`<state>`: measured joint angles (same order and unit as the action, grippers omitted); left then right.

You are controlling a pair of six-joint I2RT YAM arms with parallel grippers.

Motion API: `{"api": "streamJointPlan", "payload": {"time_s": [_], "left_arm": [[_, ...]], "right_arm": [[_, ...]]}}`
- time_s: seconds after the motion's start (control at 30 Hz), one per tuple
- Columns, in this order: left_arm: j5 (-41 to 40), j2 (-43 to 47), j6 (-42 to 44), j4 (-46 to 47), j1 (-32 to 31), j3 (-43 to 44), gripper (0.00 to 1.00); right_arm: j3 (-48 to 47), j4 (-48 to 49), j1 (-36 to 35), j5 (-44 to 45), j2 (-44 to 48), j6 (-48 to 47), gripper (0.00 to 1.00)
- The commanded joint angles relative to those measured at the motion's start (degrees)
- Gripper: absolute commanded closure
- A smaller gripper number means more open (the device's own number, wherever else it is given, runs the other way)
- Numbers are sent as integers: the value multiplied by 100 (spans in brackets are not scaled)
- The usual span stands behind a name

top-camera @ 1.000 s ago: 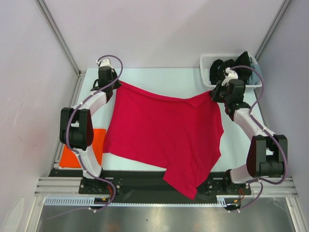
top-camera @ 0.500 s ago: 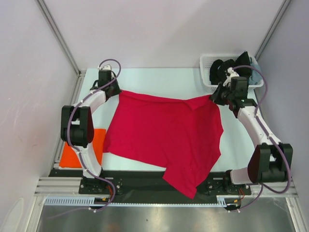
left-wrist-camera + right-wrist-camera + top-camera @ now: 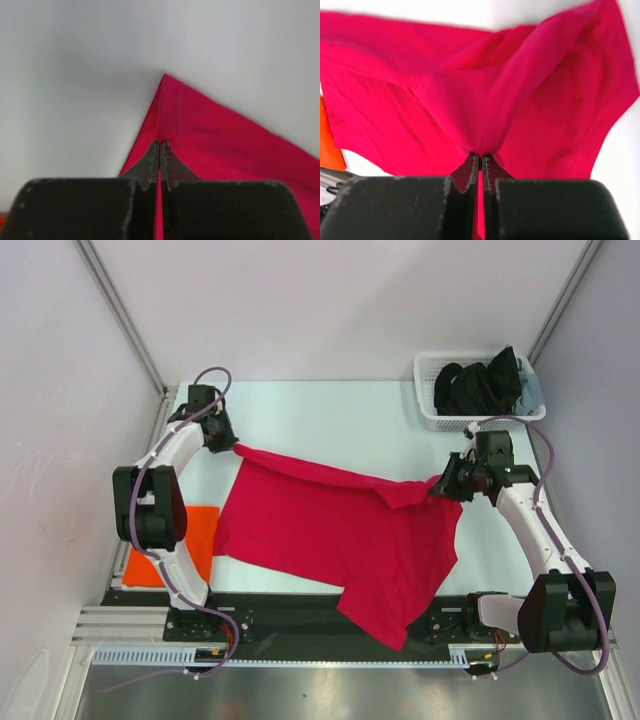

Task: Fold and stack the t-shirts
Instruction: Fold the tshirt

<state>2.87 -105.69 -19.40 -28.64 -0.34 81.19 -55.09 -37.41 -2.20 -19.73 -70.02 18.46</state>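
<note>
- Overhead, the crimson t-shirt (image 3: 340,540) lay spread across the middle of the table (image 3: 330,415), its near corner hanging over the near edge between the arm bases.
- The left gripper (image 3: 232,445) was pinched tight on the shirt's far-left corner, and the wrist view showed cloth caught between its closed fingers.
- The right gripper (image 3: 441,486) was clamped on the far-right corner, and a raised fold of cloth ran between the two grippers.
- The orange t-shirt (image 3: 203,532) lay at the near left, just beside the crimson one's left edge. It was perhaps folded, though the left arm hid much of it.
- The white basket (image 3: 425,390) stood at the far right, holding dark clothes (image 3: 480,385).
</note>
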Motion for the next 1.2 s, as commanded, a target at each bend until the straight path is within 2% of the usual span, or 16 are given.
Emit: {"api": "streamJointPlan", "payload": {"time_s": [0.0,0.7,0.73,0.77,0.8,0.83,0.87,0.9,0.93,0.97,1.0,1.07,1.1,1.17], "left_arm": [[99,119,296,-422,8,134,100],[126,-225,191,-485,8,-287,100],[65,-198,165,-493,8,-366,100],[-171,-163,86,-589,8,-384,100],[-269,-128,33,-677,8,-384,100],[-566,12,-54,-799,8,-384,96],[-951,144,-247,-992,8,-419,87],[-1190,319,-266,-1003,-19,-507,60],[-1454,773,-423,-1020,-54,-708,51],[-1596,995,-468,-812,-71,-849,45],[-1379,1363,-468,-575,-72,-1120,37],[-940,1411,-346,-100,-89,-1184,34],[-598,1341,-319,-37,-98,-1132,31],[-333,808,-153,-27,-116,-685,29]], "right_arm": [[112,-232,-44,-172,199,88,100],[394,-372,-62,56,-214,-220,95],[403,-407,-53,100,-223,-272,93],[385,-521,-9,214,-223,-290,81],[315,-800,35,337,-223,-299,73],[289,-899,87,373,-136,-342,68],[245,-1004,184,425,-30,-352,58],[201,-1092,193,521,84,-308,49],[227,-1032,385,670,337,-212,32],[262,-892,578,707,418,-133,28],[332,-534,667,733,306,-71,27],[402,-146,790,873,60,156,25],[481,517,852,900,-81,193,25],[377,935,879,988,-580,246,25]]}}
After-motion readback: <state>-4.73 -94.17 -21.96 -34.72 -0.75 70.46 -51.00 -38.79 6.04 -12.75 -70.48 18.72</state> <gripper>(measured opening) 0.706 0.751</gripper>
